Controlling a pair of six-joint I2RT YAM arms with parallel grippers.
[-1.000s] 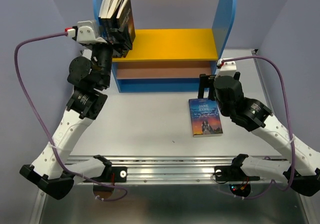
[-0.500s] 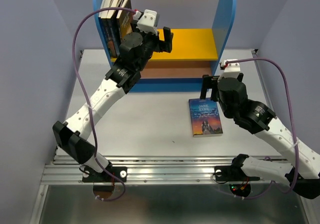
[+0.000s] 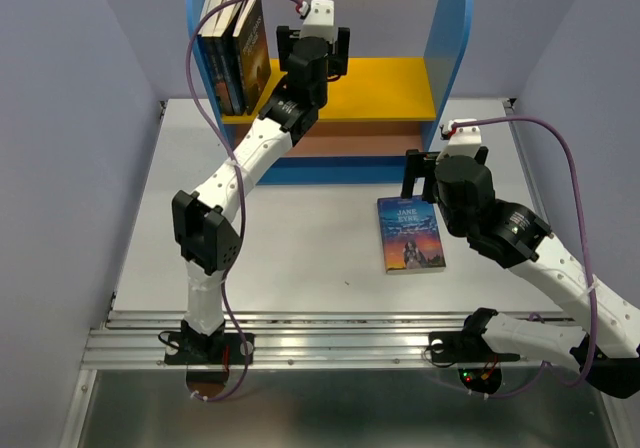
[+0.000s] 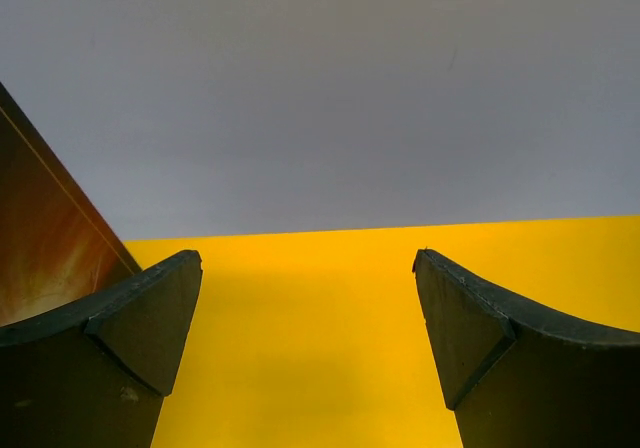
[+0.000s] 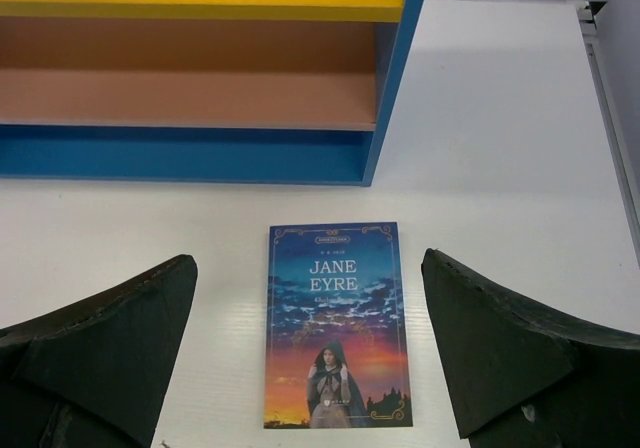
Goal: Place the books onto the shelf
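**Blue-orange sunset paperback (image 3: 410, 233) lies flat before blue-sided shelf (image 3: 450, 38)**

It rests on the white surface (image 3: 300, 238) near the right gripper (image 5: 308, 260), whose jaws are wide apart. Three thin paperbacks (image 3: 232, 53) stand on the yellow upper board (image 3: 385, 73), where the left gripper (image 4: 307, 258) hovers, spread and empty.

I saw white table (image 3: 300, 258) boxed by lilac walls (image 3: 60, 118) left, right, far; metal rail (image 3: 340, 340) ran along near edge.

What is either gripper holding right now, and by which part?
Nothing is held. The left gripper is open above the shelf's yellow board; the right gripper is open above the Jane Eyre paperback.
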